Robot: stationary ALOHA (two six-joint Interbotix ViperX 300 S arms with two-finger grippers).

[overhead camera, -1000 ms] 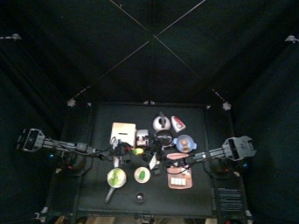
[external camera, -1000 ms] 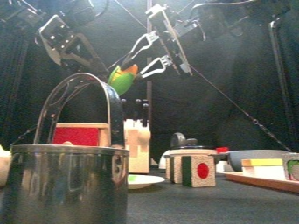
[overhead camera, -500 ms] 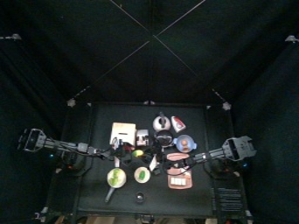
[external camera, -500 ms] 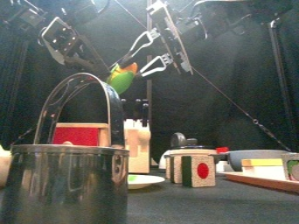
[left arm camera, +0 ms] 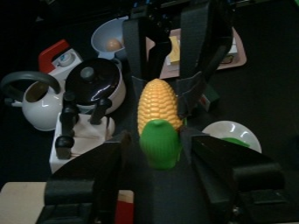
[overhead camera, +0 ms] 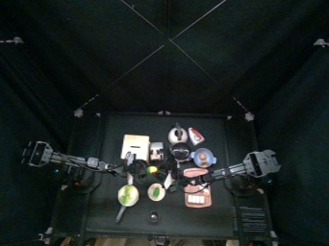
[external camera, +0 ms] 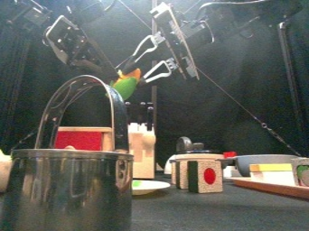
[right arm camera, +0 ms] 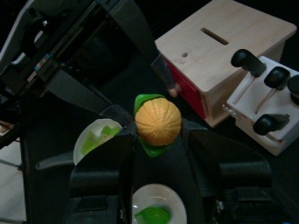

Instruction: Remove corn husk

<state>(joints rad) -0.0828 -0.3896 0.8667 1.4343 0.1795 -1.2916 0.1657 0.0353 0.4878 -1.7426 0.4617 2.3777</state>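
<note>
Both black pincers are up in the air over the small black table (overhead camera: 96, 130), and the little yellow toy corn (left arm camera: 156, 103) with its green husk (left arm camera: 159, 145) hangs between them so nothing gets in the way. I think the right pincer (external camera: 163, 56) grips the yellow end tight so the corn cannot slip. Wide open around the green husk end is the left pincer (left arm camera: 156, 166), not pinching it yet, likely lined up to grab the husk and pull it off.

One corn (left arm camera: 158, 105), two round dishes (right arm camera: 153, 213).
</note>
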